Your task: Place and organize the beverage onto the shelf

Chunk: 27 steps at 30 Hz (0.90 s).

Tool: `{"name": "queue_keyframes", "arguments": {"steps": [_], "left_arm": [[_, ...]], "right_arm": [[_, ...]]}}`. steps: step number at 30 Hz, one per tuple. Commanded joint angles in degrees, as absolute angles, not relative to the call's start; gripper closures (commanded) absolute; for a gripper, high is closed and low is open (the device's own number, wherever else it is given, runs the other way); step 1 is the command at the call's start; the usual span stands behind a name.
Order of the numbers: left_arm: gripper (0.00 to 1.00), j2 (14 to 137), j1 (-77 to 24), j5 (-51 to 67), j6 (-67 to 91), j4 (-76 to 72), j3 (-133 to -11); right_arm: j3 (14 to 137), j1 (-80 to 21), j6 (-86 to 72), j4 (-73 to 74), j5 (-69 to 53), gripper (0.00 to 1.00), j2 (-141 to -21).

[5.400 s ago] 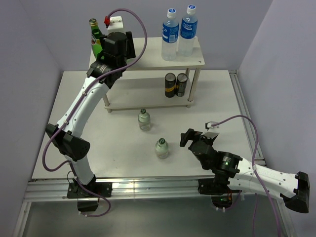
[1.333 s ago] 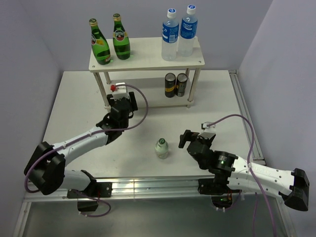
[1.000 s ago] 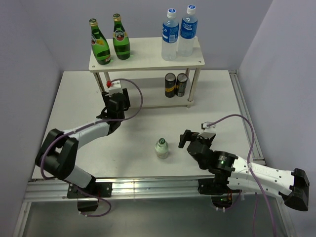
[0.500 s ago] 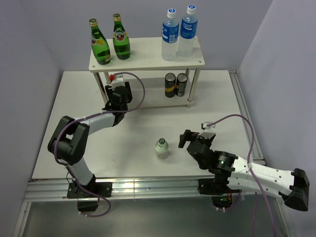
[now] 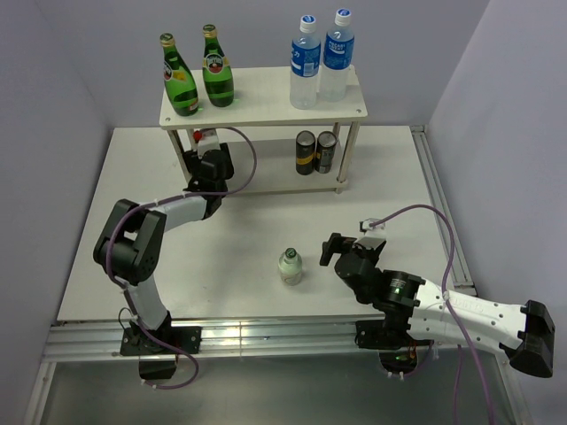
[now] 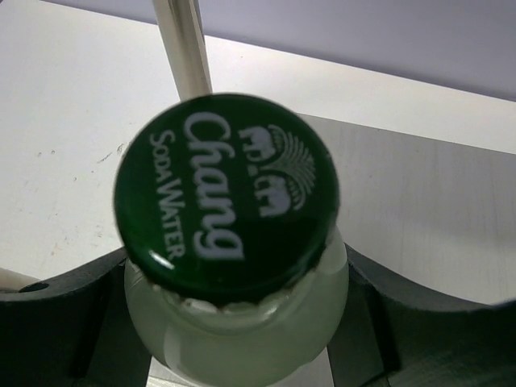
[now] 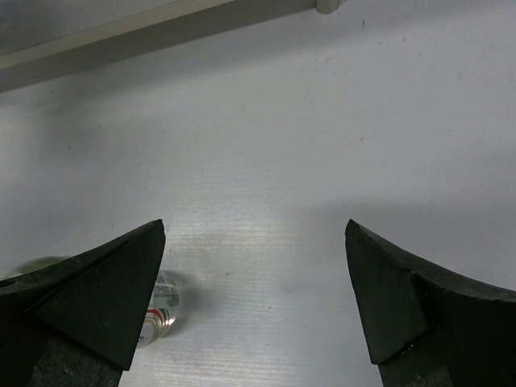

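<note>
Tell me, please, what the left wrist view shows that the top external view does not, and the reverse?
Left wrist only: the left gripper shut on a small clear bottle, whose green cap reads Chang Soda Water. Top external only: two green bottles and two blue-labelled bottles on the upper tier of the shelf, two dark cans on its lower tier, another small bottle standing on the table, and the open right gripper beside it. Both: the white table and a round shelf leg.

My black left end effector (image 6: 235,359) frames a small pale-greenish clear bottle (image 6: 234,326). Its round cap (image 6: 230,193) is dark green, lettered white.
</note>
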<state>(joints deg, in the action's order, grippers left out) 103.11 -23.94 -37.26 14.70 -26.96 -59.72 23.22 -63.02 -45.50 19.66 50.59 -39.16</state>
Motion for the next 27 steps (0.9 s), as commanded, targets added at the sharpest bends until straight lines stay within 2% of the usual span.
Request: {"name": "queue_keyframes", "arguments": {"steps": [1,3,8,9,27], "left_arm": [[0.38,102.3,-23.5,-37.4,15.1,-34.7,-63.6],[0.27,102.3,-23.5,-36.7,15.3,-34.7,-63.3],[0.11,102.1,-23.5,-36.4,15.5,-33.6,-63.4],[0.02,101.7,-23.5,-36.6,15.6,-33.5,-63.4],[0.01,93.0,-24.3,-37.4,19.8,-27.1,-55.1]], "right_arm": [[24.3,-63.3,-46.0,17.8,52.4,0.0,-39.3],[24.3,-63.3,-45.9,17.9,52.5,0.0,-39.3],[24.3,-63.3,-46.1,18.0,52.6,0.0,-39.2],[24.3,-63.3,-46.1,18.1,52.6,0.0,-39.1],[23.6,-63.4,-45.5,17.7,51.9,0.0,-37.2]]}}
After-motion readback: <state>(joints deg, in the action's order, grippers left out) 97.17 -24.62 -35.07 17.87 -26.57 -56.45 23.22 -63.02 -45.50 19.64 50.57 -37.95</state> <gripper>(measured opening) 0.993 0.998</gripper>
